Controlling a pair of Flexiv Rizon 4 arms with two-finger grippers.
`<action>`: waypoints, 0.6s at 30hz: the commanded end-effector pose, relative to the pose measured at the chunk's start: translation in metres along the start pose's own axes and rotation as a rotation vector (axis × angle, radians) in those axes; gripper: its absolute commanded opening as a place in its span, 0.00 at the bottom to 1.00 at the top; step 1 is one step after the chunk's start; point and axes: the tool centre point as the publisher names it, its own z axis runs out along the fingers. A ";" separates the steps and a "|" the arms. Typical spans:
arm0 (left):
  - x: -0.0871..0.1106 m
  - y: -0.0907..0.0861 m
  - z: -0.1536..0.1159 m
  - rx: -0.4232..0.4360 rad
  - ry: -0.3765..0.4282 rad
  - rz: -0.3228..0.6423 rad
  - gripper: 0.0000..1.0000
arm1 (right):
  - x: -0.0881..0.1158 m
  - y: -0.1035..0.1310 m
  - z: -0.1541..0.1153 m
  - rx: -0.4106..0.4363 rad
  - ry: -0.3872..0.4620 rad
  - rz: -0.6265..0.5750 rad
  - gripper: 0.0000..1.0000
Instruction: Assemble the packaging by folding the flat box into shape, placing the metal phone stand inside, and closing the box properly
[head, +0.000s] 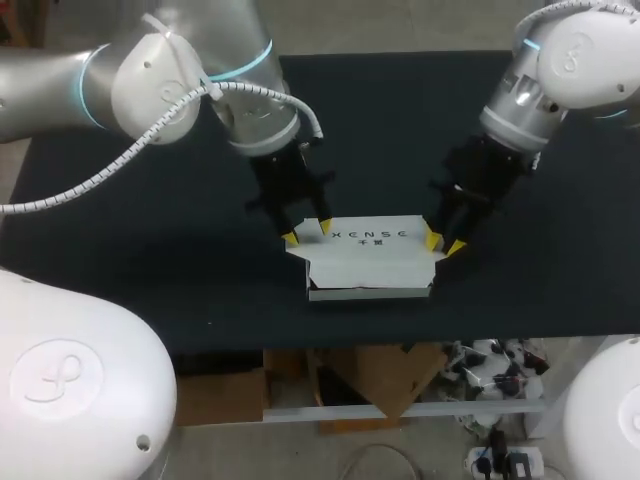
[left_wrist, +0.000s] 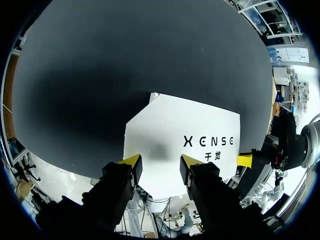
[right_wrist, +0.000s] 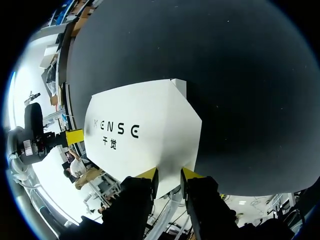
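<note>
We log the box (head: 370, 262) with its long axis running from left gripper (head: 305, 233) to right gripper (head: 444, 243), one end at each. Left stands open; right, we cannot tell. Only the head view shows its near side.

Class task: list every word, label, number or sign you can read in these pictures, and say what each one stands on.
"XENSE", in large dark letters, on the lid of the white box.
"千觉", smaller, directly beneath it on the same lid.
No other text can be read.
</note>
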 end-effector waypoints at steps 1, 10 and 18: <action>0.000 0.004 0.004 0.015 0.001 0.000 0.51 | -0.002 -0.003 0.002 -0.011 0.006 -0.001 0.31; -0.002 0.007 0.012 0.028 0.003 0.006 0.49 | -0.002 -0.002 0.004 -0.027 0.001 0.005 0.31; -0.003 0.009 0.019 0.052 0.001 0.009 0.52 | -0.002 0.000 0.005 -0.047 0.000 0.006 0.31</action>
